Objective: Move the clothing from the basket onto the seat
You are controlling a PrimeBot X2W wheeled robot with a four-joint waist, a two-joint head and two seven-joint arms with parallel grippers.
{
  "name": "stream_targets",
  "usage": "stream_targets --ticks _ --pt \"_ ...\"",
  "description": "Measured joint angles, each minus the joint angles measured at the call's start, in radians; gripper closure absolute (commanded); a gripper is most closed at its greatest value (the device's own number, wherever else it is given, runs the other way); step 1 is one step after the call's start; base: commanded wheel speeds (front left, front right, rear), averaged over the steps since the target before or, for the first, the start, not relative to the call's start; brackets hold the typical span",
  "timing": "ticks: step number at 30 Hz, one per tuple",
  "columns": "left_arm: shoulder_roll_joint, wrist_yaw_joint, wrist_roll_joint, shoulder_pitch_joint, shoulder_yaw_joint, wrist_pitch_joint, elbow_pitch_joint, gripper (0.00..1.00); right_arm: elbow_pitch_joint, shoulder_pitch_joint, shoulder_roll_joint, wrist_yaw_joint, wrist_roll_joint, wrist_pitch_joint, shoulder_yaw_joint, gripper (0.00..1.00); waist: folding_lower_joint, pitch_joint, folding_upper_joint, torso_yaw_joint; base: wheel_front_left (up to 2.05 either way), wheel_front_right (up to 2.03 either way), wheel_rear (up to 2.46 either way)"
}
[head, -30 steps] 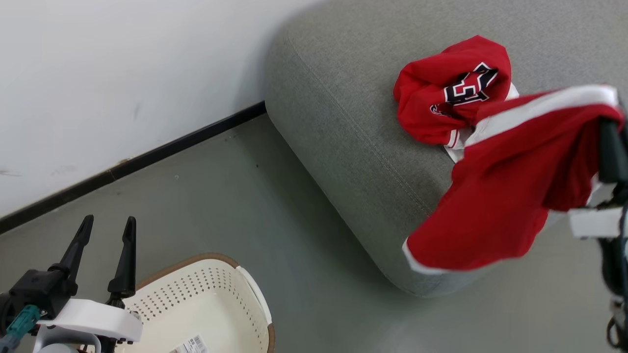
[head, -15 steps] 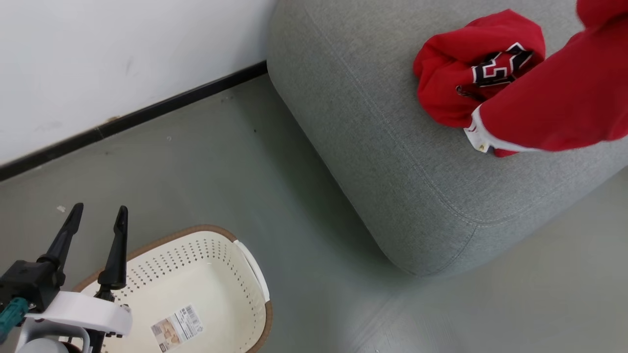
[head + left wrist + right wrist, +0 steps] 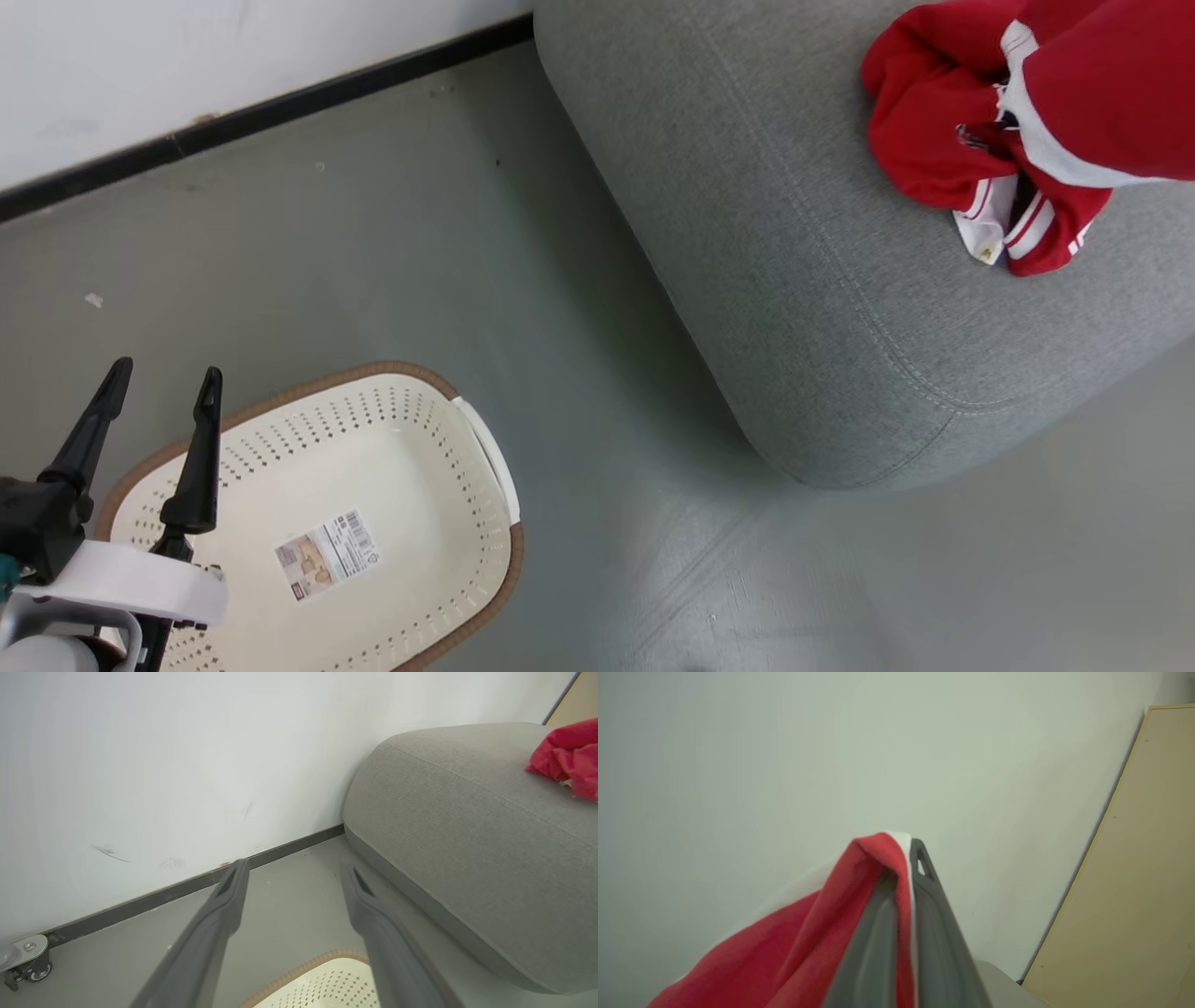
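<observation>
Basket (image 3: 439,439) holds 1 barcode label (image 3: 327,557); clothing (image 3: 924,140) on the seat (image 3: 794,233).

Woven matt cloth seat (image 3: 794,280), perforated smooth plastic basket (image 3: 411,411), soft fabric clothing (image 3: 920,140)

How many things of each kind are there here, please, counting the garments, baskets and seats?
Seat: 1
Basket: 1
Red garments: 2, one lying on the seat, one held in the right gripper
Total: 4
</observation>
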Motion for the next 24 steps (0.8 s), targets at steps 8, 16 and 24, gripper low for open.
stream_targets --ticks 8,16,24 --pt "0.022 0.007 0.009 -0.002 0.009 0.032 -0.045 0.0 0.132 0.012 0.019 0.0 -0.009 0.001 0.031 1.0 -0.0001 0.077 0.0 0.021 0.0 0.0 0.0" --pt "0.057 0.006 0.025 -0.042 0.012 0.056 -0.074 0.0 0.249 0.047 0.069 0.0 -0.006 -0.034 0.027 1.0 0.0 0.146 0.0 0.036 0.0 0.0 0.0" --pt "0.068 -0.003 0.036 -0.086 0.0 0.076 -0.085 0.0 0.401 0.072 0.146 0.0 0.012 -0.04 -0.069 1.0 0.0 0.196 0.0 0.043 0.0 0.0 0.0"
